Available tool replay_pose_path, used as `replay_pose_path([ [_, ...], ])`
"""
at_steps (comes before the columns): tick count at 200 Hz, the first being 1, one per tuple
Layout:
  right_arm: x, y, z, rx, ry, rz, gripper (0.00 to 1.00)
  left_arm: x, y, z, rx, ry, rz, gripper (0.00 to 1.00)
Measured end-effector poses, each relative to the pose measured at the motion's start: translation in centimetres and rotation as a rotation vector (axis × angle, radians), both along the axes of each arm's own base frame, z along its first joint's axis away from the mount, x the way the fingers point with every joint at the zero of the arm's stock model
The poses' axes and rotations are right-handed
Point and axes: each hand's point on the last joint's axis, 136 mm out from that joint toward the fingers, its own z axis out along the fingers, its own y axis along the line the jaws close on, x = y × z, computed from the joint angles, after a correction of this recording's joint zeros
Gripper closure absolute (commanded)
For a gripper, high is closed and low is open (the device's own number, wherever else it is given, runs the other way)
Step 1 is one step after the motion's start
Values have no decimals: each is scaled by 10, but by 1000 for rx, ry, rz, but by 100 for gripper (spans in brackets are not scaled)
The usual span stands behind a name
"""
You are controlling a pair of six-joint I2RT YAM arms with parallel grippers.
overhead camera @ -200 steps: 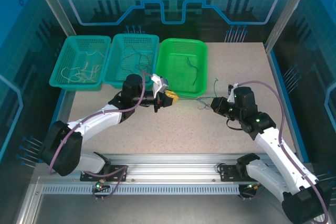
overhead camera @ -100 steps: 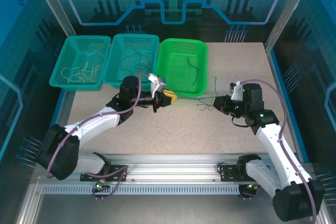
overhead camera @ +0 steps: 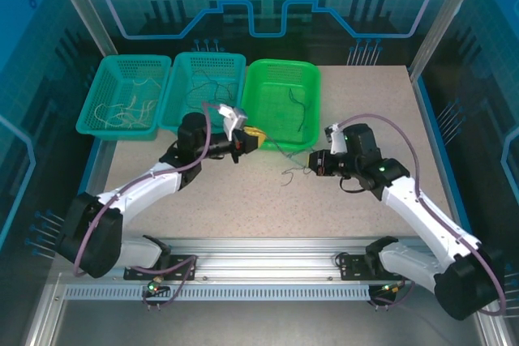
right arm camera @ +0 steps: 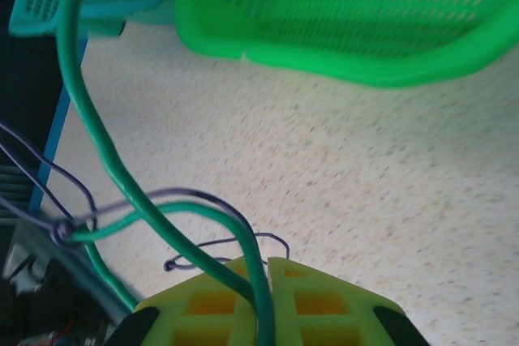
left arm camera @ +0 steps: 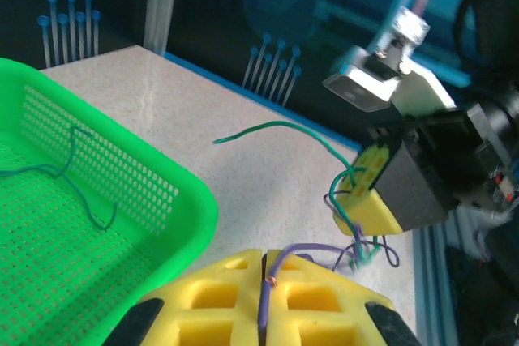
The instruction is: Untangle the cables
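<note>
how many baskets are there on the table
3, in a row at the back: the left teal basket, the middle teal basket beside it, and the green basket on the right.

Robot lab cell: aluminium frame posts (overhead camera: 82,6), blue circuit-print backdrop panels (overhead camera: 268,6), speckled surface (overhead camera: 268,200), metal mounting rail (overhead camera: 259,253), plastic sorting baskets (overhead camera: 284,63).

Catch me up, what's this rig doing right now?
Two arms hold a small wire tangle between them over the table, in front of the green basket. The left gripper has its jaws shut on a purple wire. The right gripper is clamped on a green wire. The two wires are knotted together, so nothing is freed yet. Loose wires lie in the green basket and the teal baskets.
</note>
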Motion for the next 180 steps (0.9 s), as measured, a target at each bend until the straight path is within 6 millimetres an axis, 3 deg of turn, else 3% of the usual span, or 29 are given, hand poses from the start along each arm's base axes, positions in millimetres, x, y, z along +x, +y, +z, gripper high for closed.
replay_pose_path([
  [18,10,-21,42,91,-141,-101,95,1,13,-1,-61,82,-6,100],
  [32,-1,-35,61,196,-203,-119,95,-12,7,6,-104,102,-83,100],
  [59,-13,-46,38,284,-104,-135,96,-23,3,15,-132,118,-140,100],
  [88,0,-42,19,255,-9,-149,95,-16,-3,13,-124,134,-129,100],
  [126,10,-42,12,202,2,-180,95,-4,-5,13,-123,131,-93,100],
  [180,-2,-13,-22,22,39,-105,97,-5,-20,29,-80,34,-107,98],
])
